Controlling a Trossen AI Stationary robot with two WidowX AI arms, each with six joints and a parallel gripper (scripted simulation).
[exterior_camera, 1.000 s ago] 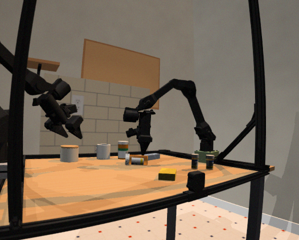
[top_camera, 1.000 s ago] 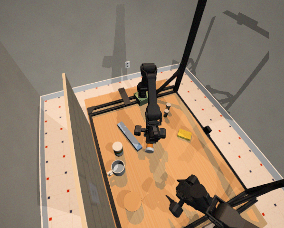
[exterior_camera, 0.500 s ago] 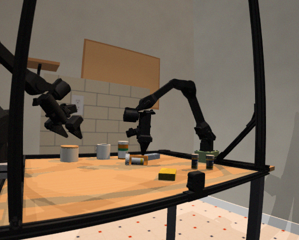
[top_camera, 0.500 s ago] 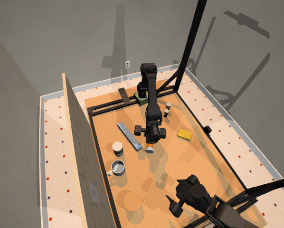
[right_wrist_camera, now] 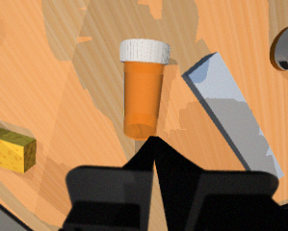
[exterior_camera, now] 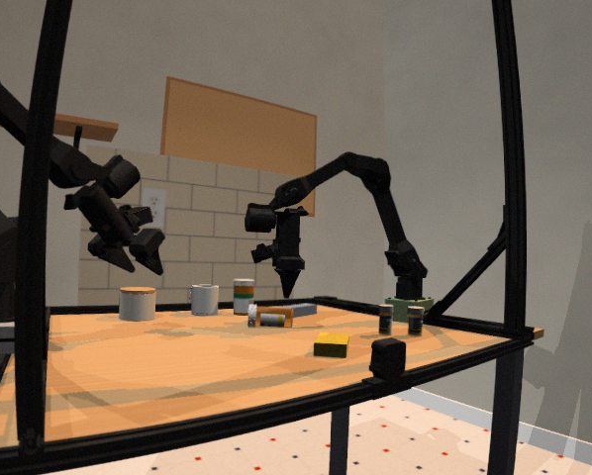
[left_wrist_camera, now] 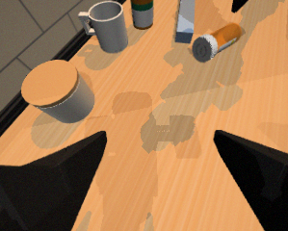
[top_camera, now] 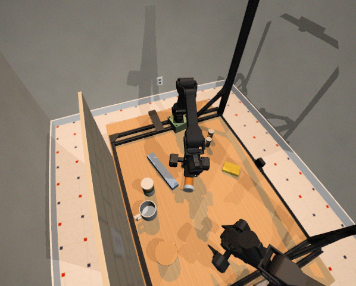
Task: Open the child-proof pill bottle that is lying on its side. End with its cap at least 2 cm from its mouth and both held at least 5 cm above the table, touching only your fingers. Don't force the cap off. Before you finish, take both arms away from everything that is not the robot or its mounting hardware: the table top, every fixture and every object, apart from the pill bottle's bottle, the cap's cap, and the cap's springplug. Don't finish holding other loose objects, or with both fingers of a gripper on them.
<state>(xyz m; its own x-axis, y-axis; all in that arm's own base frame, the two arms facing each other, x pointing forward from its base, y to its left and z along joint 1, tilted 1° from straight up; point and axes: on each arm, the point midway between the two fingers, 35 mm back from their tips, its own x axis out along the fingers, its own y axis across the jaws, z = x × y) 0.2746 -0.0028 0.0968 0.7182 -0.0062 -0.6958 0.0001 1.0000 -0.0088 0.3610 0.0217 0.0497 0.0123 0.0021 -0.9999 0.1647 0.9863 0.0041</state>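
Observation:
The orange pill bottle [top_camera: 189, 182] with a white ribbed cap [top_camera: 188, 187] lies on its side on the wooden table. It also shows in the exterior view [exterior_camera: 270, 318], the right wrist view [right_wrist_camera: 143, 98] and the left wrist view [left_wrist_camera: 216, 40]. My right gripper [exterior_camera: 288, 285] is shut and empty, its tips [right_wrist_camera: 154, 140] pointing down just above the bottle's base end. My left gripper [exterior_camera: 133, 257] is open and empty, high above the near part of the table, far from the bottle.
A grey-blue flat bar [top_camera: 162, 170] lies right beside the bottle. An upright banded bottle [top_camera: 147, 186], a mug [top_camera: 147, 210] and a lidded canister [top_camera: 165, 252] stand along the wall side. A yellow sponge [top_camera: 231, 168] and two small upright bottles [top_camera: 209, 136] are on the other side.

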